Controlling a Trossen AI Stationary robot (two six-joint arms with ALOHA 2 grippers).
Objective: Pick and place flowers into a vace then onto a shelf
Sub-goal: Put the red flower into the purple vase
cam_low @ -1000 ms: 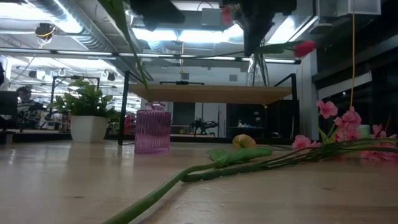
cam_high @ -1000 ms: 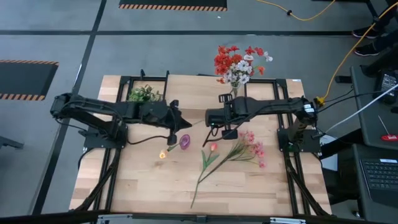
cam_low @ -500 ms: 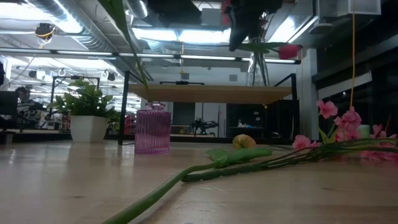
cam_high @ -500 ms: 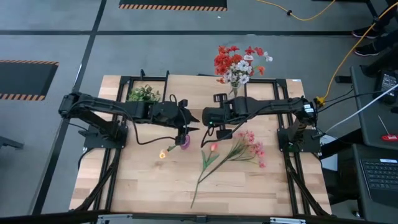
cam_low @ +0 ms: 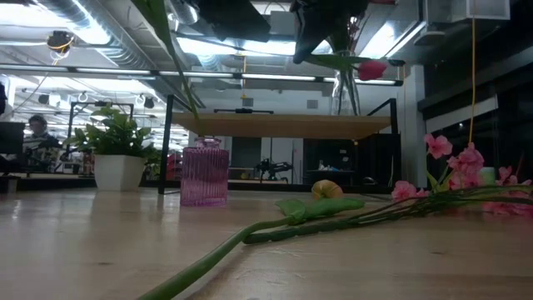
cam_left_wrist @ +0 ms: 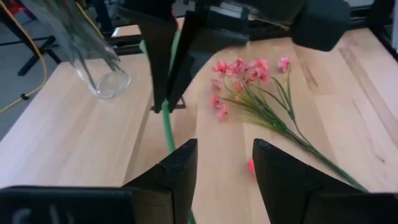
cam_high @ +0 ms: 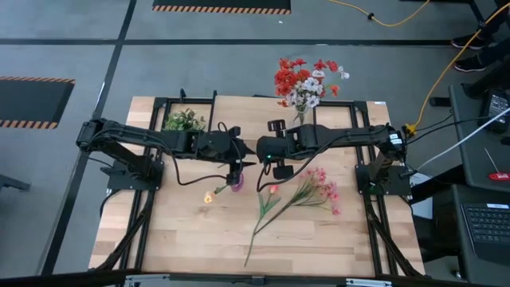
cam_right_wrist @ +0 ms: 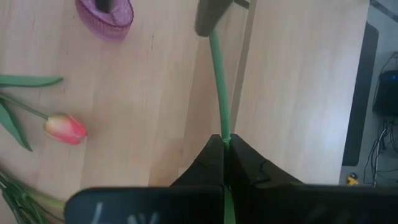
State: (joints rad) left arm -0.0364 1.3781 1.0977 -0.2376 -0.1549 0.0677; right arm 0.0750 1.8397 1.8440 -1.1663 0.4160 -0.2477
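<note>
1. Right wrist view: the right gripper (cam_right_wrist: 224, 142) was pressed shut on a thin green stem (cam_right_wrist: 217, 81), which ran forward toward the left arm.
2. In the left wrist view the left gripper (cam_left_wrist: 224, 155) had its fingers (cam_left_wrist: 177, 171) spread apart. The stem (cam_left_wrist: 166, 127) passed by one finger and was not pinched.
3. From above, both grippers met over the middle of the table (cam_high: 191, 239), the left (cam_high: 243, 163) just beside the right (cam_high: 261, 150). The purple vase (cam_high: 237, 182) stood just below them.
4. The low view showed a red bloom (cam_low: 372, 68) up in the air by the grippers, probably the head of the held stem.
5. A tulip (cam_high: 273, 189), a pink spray (cam_high: 319, 190) and a yellow bloom (cam_high: 209, 198) lay on the table. The shelf (cam_low: 283, 125) stood at the back.
6. The stem looked light, narrow and smooth, so it would likely bend and could turn or slip in a loose pinch.
7. The bloom end would probably droop, being the heavier end.
8. A hold at mid-stem seemed best, leaving the cut end free to enter the vase mouth.
9. The vase looked small and light, and a sideways push from the stem might tip it
</note>
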